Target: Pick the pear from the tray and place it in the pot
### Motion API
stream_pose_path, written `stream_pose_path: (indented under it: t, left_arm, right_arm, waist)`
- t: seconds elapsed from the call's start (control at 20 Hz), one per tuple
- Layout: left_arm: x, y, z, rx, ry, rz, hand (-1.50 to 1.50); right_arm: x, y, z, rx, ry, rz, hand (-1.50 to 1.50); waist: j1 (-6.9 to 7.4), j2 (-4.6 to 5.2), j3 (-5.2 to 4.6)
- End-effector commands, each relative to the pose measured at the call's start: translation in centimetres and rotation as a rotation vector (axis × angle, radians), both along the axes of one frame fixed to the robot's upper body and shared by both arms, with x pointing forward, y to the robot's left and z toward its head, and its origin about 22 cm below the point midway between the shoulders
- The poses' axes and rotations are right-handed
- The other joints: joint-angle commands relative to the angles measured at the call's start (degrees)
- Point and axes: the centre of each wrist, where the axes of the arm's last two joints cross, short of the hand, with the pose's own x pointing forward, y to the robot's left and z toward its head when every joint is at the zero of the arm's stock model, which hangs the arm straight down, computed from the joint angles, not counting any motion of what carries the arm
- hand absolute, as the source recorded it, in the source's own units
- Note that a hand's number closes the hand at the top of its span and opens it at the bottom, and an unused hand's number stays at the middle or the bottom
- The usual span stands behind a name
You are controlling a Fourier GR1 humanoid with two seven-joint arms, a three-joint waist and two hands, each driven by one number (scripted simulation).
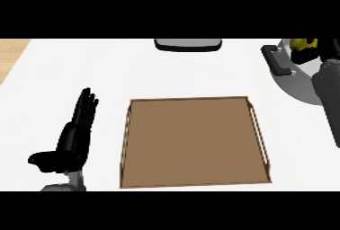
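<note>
Brown tray (196, 141) holds no pear. The pear (304, 43) is the yellow patch up and right of the tray, over the grey pot (299, 85), and the right robot hand (312, 55) looks curled round it. Step in hand: placing, I'd say. Next move calls for lowering inside the pot's rim, then letting go. Left robot hand (76, 130) rests left of the tray above the tabletop (66, 67), fingers straight. No labels or writing readable
</note>
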Motion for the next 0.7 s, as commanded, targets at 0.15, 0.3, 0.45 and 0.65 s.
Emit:
stream_pose_path:
  t: [0.15,0.3,0.45,0.65]
  left_arm:
    - [0.9,-1.3,-0.6,0.001,-0.003,-0.028,0.0]
    - [0.5,-0.6,-0.8,0.014,-0.012,-0.03,0.0]
    - [1.2,-1.5,-0.2,-0.016,-0.017,-0.024,0.0]
    - [1.1,-0.8,-0.1,0.0,-0.018,-0.032,0.0]
  right_arm:
    - [-0.3,-5.7,-0.6,0.075,0.061,-0.004,1.5]
    - [-1.9,-8.1,-3.3,0.095,0.125,0.007,1.5]
    - [-2.0,-8.8,-3.2,0.123,0.192,-0.018,1.5]
    - [-3.5,-10.3,-5.3,0.225,0.26,-0.1,1.5]
  waist:
    - [0.98,0.57,0.05]
    - [1.46,0.84,0.11]
    - [1.78,0.95,0.12]
    - [2.01,1.06,0.19]
